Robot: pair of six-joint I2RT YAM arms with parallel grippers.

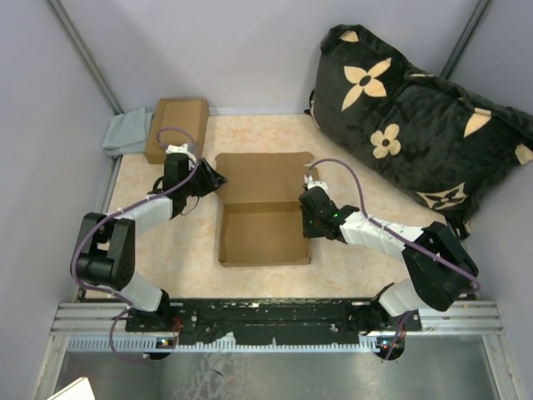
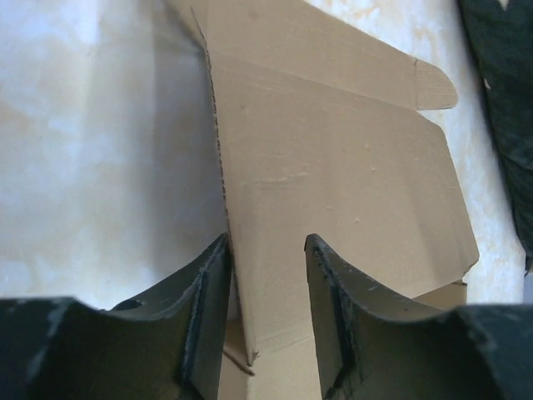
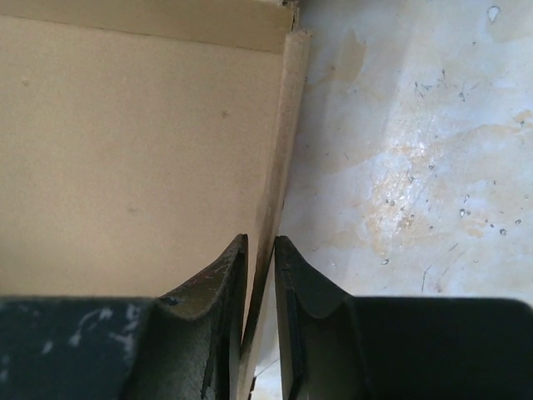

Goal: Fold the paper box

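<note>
The paper box (image 1: 262,221) sits in the middle of the counter (image 1: 358,258), between the two arms. By my reading it is somewhat past the halfway mark. The nearer half is already a shallow tray (image 1: 262,237), with its left, right and near walls standing. The lid panel (image 1: 262,175) is not yet closed and stands tilted up off the counter beyond the tray. What seems left is to square up the side walls, swing the lid over on its hinge crease, and tuck its front lip and tabs inside. The board is plain tan-brown and unprinted, smooth apart from a few faint dents, with crisp scored creases. A perforated fold runs down the lid's left side, and a narrow lip strip ends in a rounded tab (image 2: 433,83) at the far corner. The right wall (image 3: 279,167) looks like a thin doubled edge standing straight. The right jaws are drawn in almost to the thickness of that wall and appear to pinch it, one finger inside the tray and one outside. The left jaws stand partly open at the far left corner, where lid meets tray, with cardboard between the fingers (image 2: 204,317) but not clamped.
</note>
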